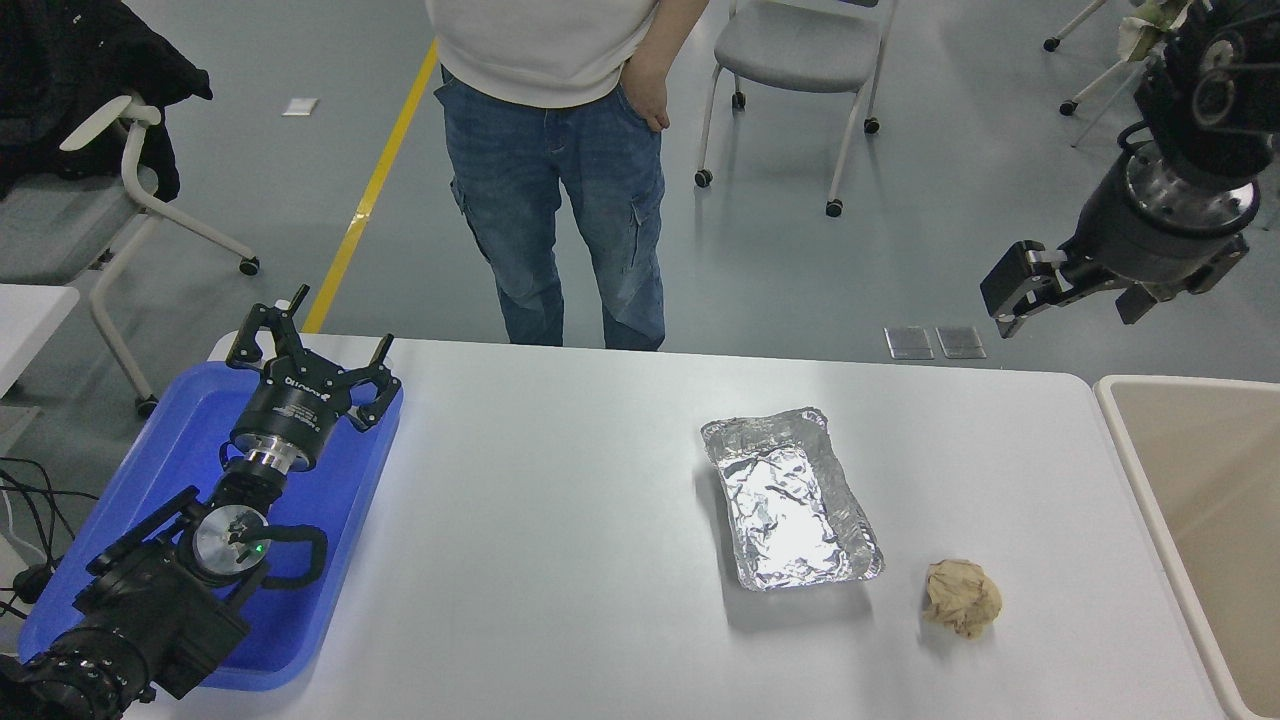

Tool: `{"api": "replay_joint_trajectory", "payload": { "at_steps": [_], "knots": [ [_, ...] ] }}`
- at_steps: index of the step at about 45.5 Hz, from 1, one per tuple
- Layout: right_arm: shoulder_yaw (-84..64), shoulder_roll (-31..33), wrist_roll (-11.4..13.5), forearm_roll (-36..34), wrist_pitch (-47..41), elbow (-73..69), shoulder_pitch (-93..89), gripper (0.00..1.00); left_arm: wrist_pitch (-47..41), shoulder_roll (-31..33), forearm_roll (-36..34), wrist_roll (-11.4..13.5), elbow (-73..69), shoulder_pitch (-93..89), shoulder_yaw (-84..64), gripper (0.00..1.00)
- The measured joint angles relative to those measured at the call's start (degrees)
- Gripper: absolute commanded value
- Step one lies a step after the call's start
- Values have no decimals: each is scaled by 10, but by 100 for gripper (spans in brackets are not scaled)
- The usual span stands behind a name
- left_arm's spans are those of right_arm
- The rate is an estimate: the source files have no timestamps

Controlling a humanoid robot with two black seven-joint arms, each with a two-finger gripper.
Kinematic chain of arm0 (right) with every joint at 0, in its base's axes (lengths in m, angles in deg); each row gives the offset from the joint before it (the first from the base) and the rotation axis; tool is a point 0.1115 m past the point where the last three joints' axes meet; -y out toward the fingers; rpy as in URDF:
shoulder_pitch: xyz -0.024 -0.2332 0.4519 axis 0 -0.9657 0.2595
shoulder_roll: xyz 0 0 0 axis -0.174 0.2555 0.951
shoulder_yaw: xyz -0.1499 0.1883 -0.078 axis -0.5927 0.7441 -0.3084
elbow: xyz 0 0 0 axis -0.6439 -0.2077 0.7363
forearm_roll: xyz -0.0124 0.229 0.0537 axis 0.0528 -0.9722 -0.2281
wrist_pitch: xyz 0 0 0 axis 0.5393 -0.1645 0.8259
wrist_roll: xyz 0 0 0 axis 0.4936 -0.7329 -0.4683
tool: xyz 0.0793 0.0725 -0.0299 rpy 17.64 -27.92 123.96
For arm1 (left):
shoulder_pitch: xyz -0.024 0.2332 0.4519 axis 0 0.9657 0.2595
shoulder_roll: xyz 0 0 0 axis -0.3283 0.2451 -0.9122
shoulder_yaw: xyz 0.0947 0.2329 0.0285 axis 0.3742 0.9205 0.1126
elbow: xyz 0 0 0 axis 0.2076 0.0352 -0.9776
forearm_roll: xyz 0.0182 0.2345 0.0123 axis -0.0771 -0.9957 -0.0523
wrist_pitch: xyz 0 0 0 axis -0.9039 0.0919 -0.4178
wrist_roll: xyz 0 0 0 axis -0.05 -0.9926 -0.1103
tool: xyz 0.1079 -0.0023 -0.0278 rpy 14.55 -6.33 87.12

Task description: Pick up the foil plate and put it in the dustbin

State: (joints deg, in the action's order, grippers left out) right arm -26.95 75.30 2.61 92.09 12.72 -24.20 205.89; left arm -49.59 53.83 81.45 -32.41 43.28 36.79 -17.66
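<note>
So, from the head view, I am at the very start: the foil plate [792, 497] lies untouched on the white table [560, 560], a little right of the middle, its long side running away from me and its rim up. My right gripper [1070, 290] hangs high at the upper right, well apart from the plate and above the table's far right corner, with its fingers spread and nothing between them. My left gripper [305, 360] is parked at the lower left over the blue tray [170, 440], fingers spread too, empty. The dustbin [1190, 520] stands at the table's right edge, its pale rim just beside the tabletop. A crumpled paper ball [962, 597] sits near the plate's near right corner, between plate and bin, not touching either. A person [560, 150] stands at the far side. As I judge it, the step in hand is the reach: I must bring my right gripper down and leftward to the plate's rim, probably the right or far edge, and close gently, since thin foil will likely buckle. I should also keep clear of the paper ball on the way in.
</note>
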Motion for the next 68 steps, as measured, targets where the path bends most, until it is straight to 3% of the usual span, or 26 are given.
{"api": "replay_joint_trajectory", "payload": {
  "at_steps": [68],
  "knots": [
    [32,8,-1,-9,0,3,-57,100,0,0,0,0,0,0,0,100]
  ]
}}
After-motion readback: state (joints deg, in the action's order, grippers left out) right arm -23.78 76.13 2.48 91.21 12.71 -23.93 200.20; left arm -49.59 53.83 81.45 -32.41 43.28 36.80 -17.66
